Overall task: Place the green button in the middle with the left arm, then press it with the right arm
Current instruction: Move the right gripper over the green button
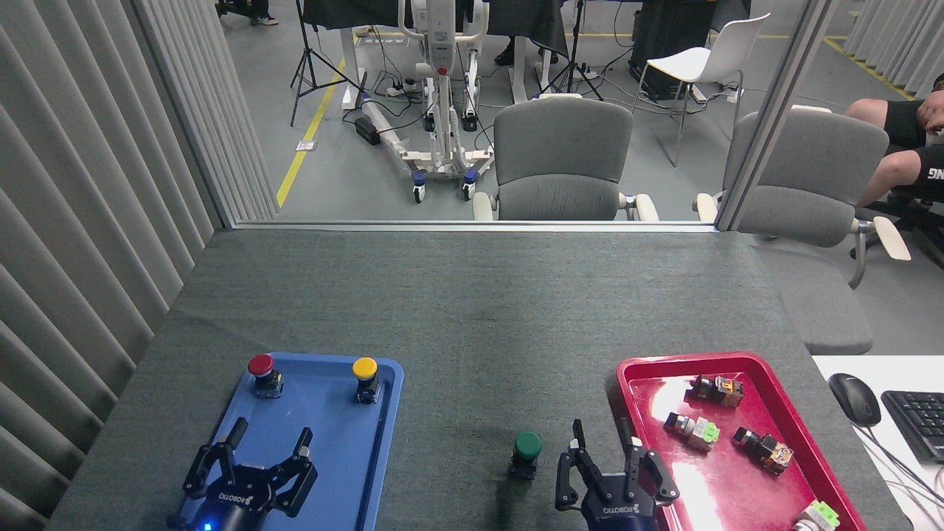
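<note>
The green button (527, 449) stands upright on the dark grey cloth of the middle (487, 332), between the two trays, with nothing touching it. My left gripper (270, 436) hovers open over the blue tray (369, 472), far to the button's left. Just right of the button is my right gripper (601, 434), its fingers parted and holding nothing, at the red tray's left edge.
A red-capped button (262, 372) and a yellow-capped button (365, 376) stand at the blue tray's far end. The red tray (745, 479) holds several small switches. A mouse (854, 398) and keyboard (918, 420) lie at the right. Chairs stand beyond the table's far edge.
</note>
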Controlling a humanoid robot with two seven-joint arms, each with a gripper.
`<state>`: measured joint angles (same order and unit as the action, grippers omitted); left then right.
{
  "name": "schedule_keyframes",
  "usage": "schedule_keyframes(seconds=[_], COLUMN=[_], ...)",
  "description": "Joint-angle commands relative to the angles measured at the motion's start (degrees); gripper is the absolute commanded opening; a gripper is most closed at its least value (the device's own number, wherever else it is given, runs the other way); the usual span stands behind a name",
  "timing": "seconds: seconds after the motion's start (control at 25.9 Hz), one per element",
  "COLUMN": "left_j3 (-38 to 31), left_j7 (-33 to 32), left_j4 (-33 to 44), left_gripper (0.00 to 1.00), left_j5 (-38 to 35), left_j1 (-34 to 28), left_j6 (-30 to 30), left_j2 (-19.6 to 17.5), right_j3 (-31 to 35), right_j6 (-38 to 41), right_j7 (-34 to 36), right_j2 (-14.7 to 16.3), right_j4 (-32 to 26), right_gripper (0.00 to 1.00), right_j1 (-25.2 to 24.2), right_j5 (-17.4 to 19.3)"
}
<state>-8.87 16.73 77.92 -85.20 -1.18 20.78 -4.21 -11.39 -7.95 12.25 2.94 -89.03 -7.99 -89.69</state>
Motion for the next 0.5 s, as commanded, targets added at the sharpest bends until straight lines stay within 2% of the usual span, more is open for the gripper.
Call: schedule_keyframes(seconds=[0.0,0.12,0.23,0.46], left_j3=[-2.46,-4.66,-7.12,-7.91], left_j7=[-0.30,-0.48,-1.35,-1.44], left_j4=[0.04,0.04,0.75,0.13], left_gripper=[1.00,1.00,1.00,1.00], left_j5=[-0.94,-1.29,-4.28,-3.40], left_j1=[-0.66,-0.66,-0.66,-0.66], left_j6=[0.93,1.10,1.01,1.89], left_j2=[0.78,0.69,0.78,0.61], right_j3=[-1.80,-3.47,-5.40,-9.71], right_j6=[0.04,-0.14,-0.14,-3.66], right_j7=[-0.13,-1.18,-2.41,-2.59], right_j2=[-0.31,-0.48,-0.75,-0.83], right_j4=[1.76,3.60,6.50,14.06], right_gripper=[0.34,0.20,0.18,0.19], right_j1=[1.31,2.54,4.03,8.60], right_j5=[-0.22,-0.66,-2.06,-1.71])
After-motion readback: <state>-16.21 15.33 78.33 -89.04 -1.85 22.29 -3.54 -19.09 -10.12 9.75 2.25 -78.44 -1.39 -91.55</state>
